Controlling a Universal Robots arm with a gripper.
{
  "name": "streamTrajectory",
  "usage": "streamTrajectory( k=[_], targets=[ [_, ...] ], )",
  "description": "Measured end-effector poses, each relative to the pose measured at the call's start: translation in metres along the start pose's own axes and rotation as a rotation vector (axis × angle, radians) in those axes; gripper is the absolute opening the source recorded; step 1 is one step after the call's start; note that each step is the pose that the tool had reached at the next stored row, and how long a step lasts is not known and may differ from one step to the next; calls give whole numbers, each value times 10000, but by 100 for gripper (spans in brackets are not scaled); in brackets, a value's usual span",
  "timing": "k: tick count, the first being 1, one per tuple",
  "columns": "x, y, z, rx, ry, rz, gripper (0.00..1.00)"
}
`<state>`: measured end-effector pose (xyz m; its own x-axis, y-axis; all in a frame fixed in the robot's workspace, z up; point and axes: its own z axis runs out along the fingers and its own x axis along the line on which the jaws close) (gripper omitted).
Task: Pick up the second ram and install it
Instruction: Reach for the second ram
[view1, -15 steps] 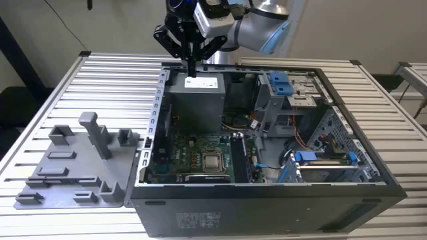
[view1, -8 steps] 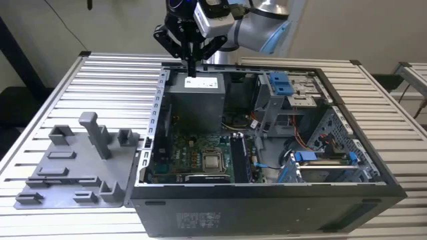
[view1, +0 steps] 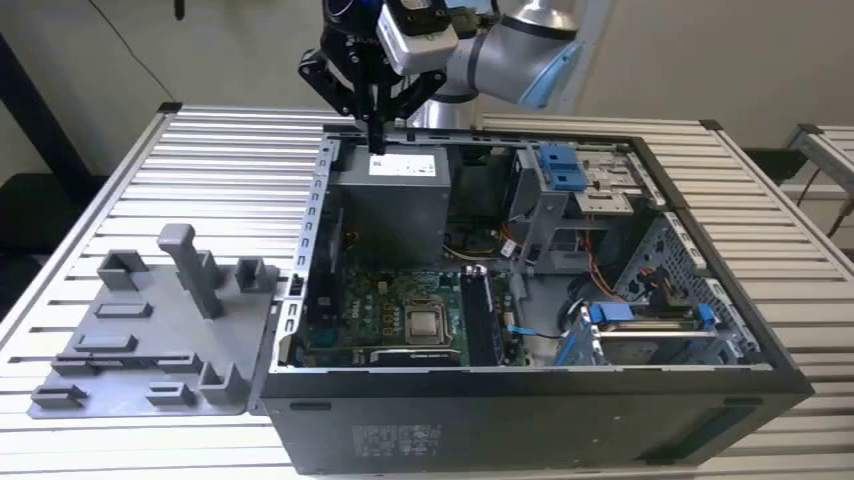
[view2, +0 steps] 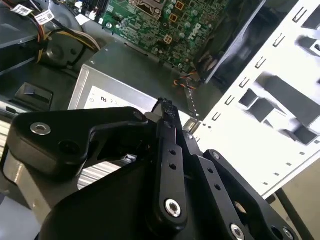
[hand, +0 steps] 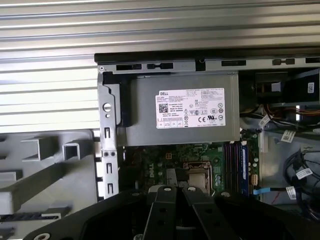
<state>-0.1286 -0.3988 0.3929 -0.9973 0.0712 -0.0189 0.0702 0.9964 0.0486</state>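
Note:
My gripper hangs over the back of the open computer case, just above the grey power supply. Its black fingers are pressed together with nothing between them, which also shows in the first wrist view. Long dark sticks stand in the memory slots beside the processor socket, seen in the exterior view as a dark strip. I cannot tell which of them is the second ram. The gripper is well apart from the slots.
A grey plastic fixture with upright posts lies on the slatted table at the exterior view's left of the case. Blue drive brackets and loose cables fill the case's other side.

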Motion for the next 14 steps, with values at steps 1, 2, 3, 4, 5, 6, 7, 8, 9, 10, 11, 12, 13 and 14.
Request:
streamTrajectory(
  k=[1, 2, 3, 4, 5, 6, 7, 8, 9, 10, 11, 12, 13, 14],
  targets=[
    [20, -1, 0, -2, -1, 0, 11],
    [40, -3, 0, -1, -1, 0, 11],
    [60, -4, -1, -1, -1, 0, 11],
    [83, -6, -1, -1, 0, 0, 11],
    [107, -8, -2, -1, 0, -3, 11],
    [133, -9, -2, -2, -1, -7, 11],
    [160, -11, -3, -1, 0, -9, 11],
    [182, -13, -3, -2, -1, -10, 11],
    [205, -15, -4, -1, 0, -13, 11],
    [226, -16, -5, -1, 0, -14, 11],
    [247, -17, -5, -2, 0, -17, 11],
    [263, -19, -5, -2, 0, -19, 11],
    [277, -20, -6, -2, 0, -20, 11],
    [290, -20, -6, -2, 1, -21, 11]
  ],
)
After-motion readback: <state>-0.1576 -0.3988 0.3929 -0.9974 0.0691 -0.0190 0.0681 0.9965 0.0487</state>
